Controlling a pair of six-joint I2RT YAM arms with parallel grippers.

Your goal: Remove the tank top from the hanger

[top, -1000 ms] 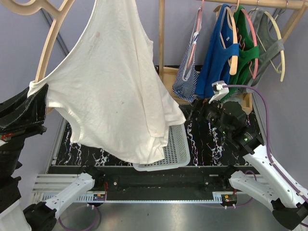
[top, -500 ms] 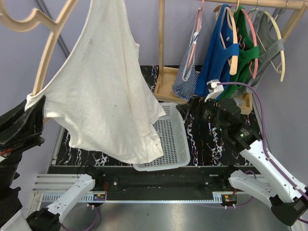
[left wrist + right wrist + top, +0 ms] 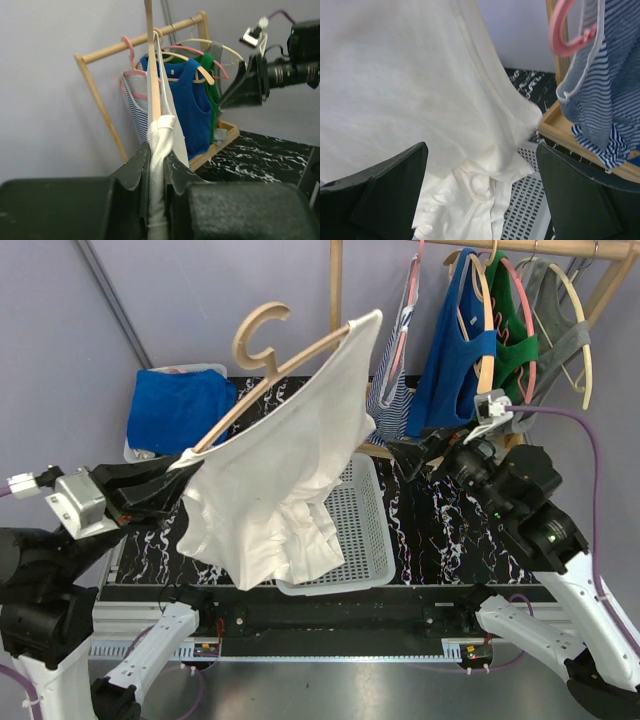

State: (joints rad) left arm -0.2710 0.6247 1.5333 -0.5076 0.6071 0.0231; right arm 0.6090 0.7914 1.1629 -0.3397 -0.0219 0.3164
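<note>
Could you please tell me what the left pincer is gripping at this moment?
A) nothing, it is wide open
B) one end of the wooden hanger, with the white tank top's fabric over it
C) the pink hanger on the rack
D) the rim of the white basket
B: the left wrist view shows the left pincer shut on the end of the wooden hanger, with the white tank top draped over that end.

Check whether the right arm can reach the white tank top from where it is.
Probably yes. The right gripper is open and faces the tank top, which hangs just ahead with nothing between them. The striped top sits off to one side.
</note>
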